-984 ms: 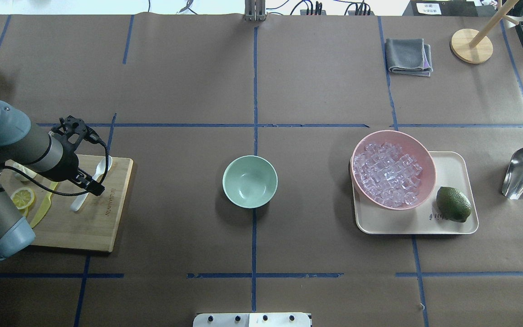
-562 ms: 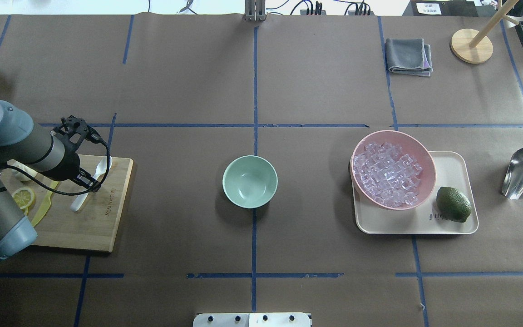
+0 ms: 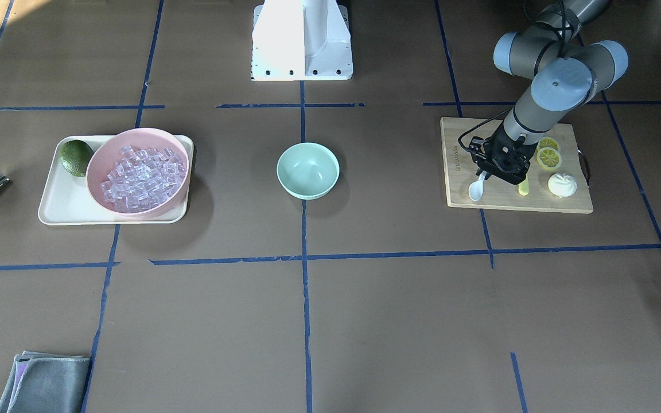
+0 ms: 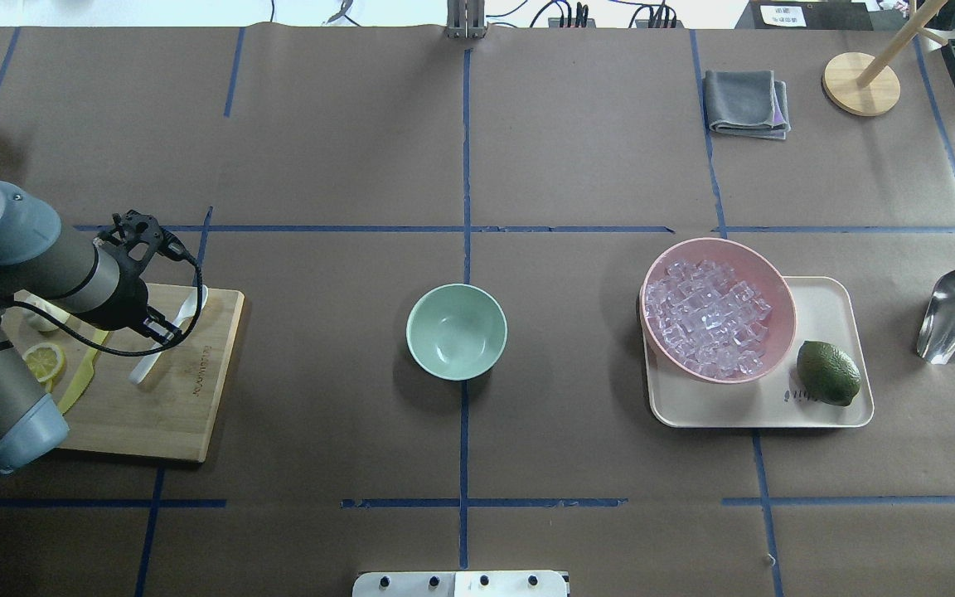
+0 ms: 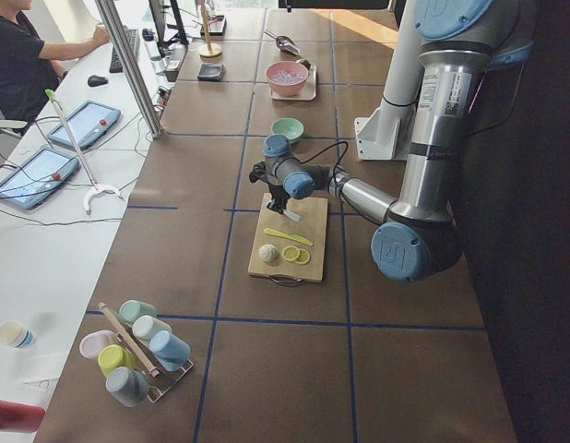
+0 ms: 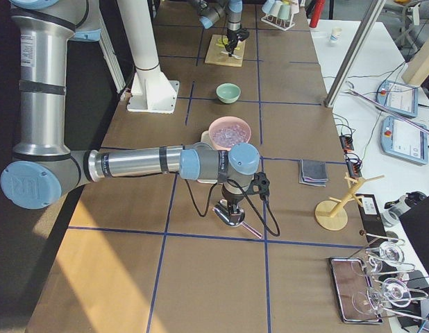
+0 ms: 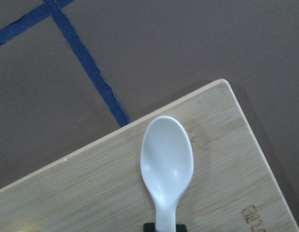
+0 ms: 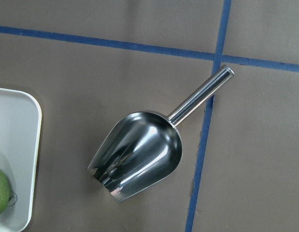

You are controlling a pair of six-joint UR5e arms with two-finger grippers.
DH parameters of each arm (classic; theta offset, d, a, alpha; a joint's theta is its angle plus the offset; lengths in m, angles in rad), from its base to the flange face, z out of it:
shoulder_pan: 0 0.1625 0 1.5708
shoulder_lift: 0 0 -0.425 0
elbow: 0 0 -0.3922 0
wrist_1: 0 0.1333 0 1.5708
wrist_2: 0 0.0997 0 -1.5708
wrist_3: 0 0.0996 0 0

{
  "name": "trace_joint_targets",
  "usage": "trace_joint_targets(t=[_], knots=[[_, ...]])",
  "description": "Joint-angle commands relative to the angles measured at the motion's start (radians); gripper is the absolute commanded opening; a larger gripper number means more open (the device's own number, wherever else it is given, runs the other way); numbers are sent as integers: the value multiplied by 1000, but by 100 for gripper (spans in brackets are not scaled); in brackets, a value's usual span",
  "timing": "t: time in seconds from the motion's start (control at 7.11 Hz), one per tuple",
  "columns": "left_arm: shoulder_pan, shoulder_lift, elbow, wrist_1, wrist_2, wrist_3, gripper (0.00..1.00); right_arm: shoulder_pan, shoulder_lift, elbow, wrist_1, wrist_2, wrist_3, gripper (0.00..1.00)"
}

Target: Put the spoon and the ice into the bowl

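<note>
The white spoon (image 4: 183, 313) lies on the bamboo cutting board (image 4: 187, 398) at the left. My left gripper (image 3: 488, 174) is down over its handle. In the left wrist view the spoon (image 7: 166, 157) fills the middle and dark fingertips (image 7: 148, 226) sit tight against the handle at the bottom edge. The mint-green bowl (image 4: 457, 332) stands empty at the table's centre. The ice (image 4: 705, 319) fills the pink bowl (image 4: 778, 286) at the right. My right gripper (image 6: 230, 207) hangs over a steel scoop (image 8: 137, 157); I cannot tell whether it is open or shut.
The pink bowl and a lime (image 4: 828, 373) sit on a cream tray (image 4: 826, 303). A yellow-green knife (image 3: 523, 186), lemon slices (image 3: 548, 155) and a white bun (image 3: 562, 184) share the cutting board. A grey cloth (image 4: 747, 102) and a wooden stand (image 4: 860, 83) are at the far right.
My left gripper has closed on the spoon's handle. The spoon, bowls and scoop stay where they were.
</note>
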Motion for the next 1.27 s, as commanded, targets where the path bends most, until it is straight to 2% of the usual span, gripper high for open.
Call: trace_joint_targets(t=[0.0,0.14,0.28,0.56,0.7,0.84,1.12], knots=[[1,-106,-26,24,-4,-222,0,0,0,3,0,4,1,99],[25,-211,-34,122,0,-344,0,0,0,4,0,6,3,99],[100,-319,-31,220,9,-471,0,0,0,4,-1,6,1,99],[168,-444,-11,302,8,-662,0,0,0,3,0,38,1,99],[212,-511,-1,395,10,-812,0,-2,0,3,0,40,3,99],[217,-545,10,433,11,-811,0,-2,0,4,0,41,1,99],[222,-681,134,435,32,-808,2,-3,0,4,0,49,3,99]])
